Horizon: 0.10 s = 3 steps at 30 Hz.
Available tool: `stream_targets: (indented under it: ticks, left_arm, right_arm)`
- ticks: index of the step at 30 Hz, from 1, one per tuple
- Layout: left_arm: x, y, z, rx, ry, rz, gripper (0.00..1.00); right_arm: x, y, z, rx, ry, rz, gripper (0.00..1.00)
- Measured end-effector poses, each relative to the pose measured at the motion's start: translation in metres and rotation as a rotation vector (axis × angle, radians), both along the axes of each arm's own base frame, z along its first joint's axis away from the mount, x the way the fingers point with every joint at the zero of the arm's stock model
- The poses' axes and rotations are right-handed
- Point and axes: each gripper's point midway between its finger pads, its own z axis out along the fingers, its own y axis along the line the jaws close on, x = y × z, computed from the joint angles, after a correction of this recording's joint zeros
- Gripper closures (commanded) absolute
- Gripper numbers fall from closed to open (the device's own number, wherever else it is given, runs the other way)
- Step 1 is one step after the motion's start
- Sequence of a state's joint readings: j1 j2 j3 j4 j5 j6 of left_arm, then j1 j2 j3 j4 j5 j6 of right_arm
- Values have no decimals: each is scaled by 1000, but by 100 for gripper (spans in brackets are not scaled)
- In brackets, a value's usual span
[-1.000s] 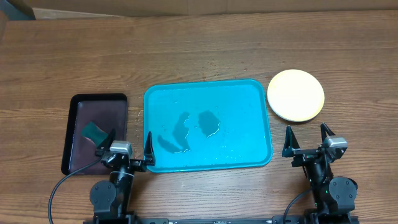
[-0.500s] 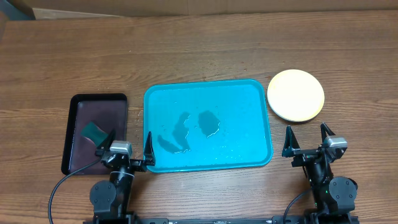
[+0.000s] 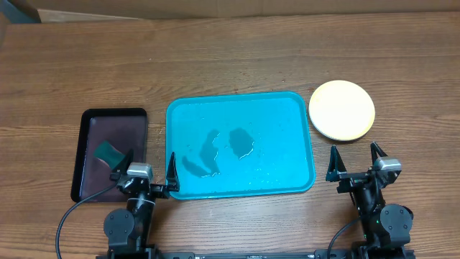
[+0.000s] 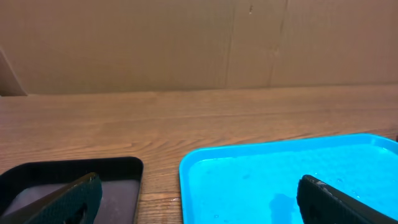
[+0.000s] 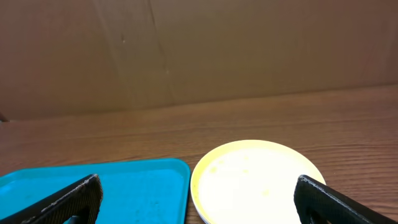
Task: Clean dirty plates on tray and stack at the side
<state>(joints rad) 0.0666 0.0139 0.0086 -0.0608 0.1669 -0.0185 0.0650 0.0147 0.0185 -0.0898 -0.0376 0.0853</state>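
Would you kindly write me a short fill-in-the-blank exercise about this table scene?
The turquoise tray holds ____ plates.
The plate beside it is ____ in colour.
The sponge on the dark tray is ____ in colour.
The left gripper and right gripper both stand ____.
Missing words: no, yellow, green, open.

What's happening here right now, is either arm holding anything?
Nothing is being handled. The left gripper and right gripper are parked open and empty. The turquoise tray holds no plates, only puddles. A yellowish plate rests beside it on the right; whether others lie under it is unclear. A green sponge lies in the dark tray.
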Motion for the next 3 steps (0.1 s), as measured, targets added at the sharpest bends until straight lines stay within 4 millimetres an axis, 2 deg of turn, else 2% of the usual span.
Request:
stream_targets:
  ticks: [3]
  left_arm:
    - [0,0,0,0,0,0,0]
  right_arm:
    - [0,0,0,0,0,0,0]
